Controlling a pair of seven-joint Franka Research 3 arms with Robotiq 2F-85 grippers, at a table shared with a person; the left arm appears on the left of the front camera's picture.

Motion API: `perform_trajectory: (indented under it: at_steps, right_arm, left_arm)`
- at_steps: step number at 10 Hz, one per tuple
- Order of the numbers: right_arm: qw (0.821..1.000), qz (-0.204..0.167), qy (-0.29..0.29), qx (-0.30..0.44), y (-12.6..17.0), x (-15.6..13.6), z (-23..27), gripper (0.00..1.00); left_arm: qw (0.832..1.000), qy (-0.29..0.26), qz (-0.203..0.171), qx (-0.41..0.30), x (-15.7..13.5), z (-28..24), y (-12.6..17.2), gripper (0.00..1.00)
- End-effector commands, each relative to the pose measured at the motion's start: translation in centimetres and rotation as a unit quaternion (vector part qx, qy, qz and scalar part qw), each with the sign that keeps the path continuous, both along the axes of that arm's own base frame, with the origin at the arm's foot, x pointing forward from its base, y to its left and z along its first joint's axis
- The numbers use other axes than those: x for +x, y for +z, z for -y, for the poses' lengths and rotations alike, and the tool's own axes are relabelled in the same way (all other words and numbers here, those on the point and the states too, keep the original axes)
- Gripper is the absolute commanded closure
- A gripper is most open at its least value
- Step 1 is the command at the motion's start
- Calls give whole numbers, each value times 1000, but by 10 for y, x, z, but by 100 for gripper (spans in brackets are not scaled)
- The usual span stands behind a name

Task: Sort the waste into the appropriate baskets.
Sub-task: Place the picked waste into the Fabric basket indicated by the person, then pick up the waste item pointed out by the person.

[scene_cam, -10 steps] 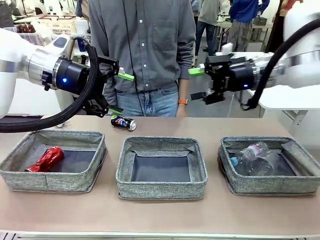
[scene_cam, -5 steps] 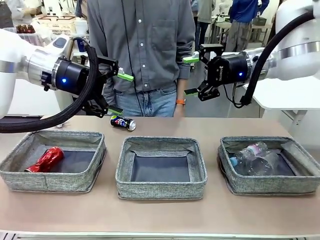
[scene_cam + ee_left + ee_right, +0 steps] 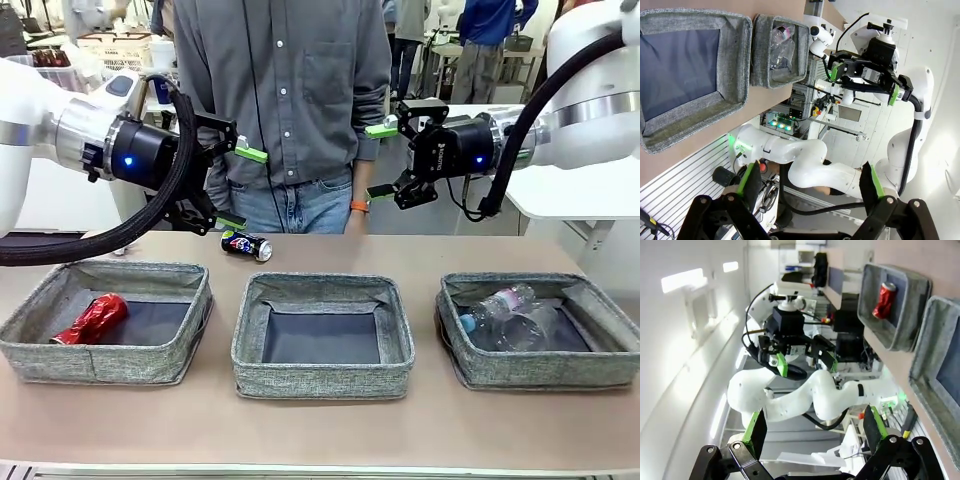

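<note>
Three grey woven baskets stand in a row. The left basket (image 3: 100,365) holds a crushed red can (image 3: 92,318). In the right basket (image 3: 540,372) lie clear plastic bottles (image 3: 505,315). The middle basket (image 3: 320,380) shows only its dark floor. A dark blue-black can (image 3: 247,244) lies on its side on the table behind the baskets. My left gripper (image 3: 242,188) hangs open well above that can. My right gripper (image 3: 379,160) is open in the air, facing the left one. The right wrist view shows the red can (image 3: 884,300); the left wrist view shows the bottles (image 3: 782,47).
A person in a grey shirt (image 3: 290,90) stands at the far edge, right behind the can, one hand (image 3: 358,215) hanging by the right gripper. The tabletop (image 3: 320,440) runs bare in front of the baskets.
My right gripper has swung left toward the middle and rolled, its fingers now pointing at the left gripper. The left arm and the waste have not moved.
</note>
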State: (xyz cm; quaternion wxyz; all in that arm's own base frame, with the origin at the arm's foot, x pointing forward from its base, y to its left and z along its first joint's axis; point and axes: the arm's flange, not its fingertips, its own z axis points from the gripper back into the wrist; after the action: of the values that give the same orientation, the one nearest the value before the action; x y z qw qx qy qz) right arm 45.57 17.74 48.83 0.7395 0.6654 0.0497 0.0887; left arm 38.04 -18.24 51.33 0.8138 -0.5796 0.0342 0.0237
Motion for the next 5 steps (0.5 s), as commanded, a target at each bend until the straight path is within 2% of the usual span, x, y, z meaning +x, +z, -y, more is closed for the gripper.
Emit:
perform_trajectory:
  at_steps: [1,5]
  right_arm:
    - [1000,8,-5,1,0,-1,-1,0]
    - [1000,8,-5,1,0,-1,-1,0]
  left_arm:
    - [1000,-1,1,3,0,0,1,0]
    - [1000,-1,1,3,0,0,1,0]
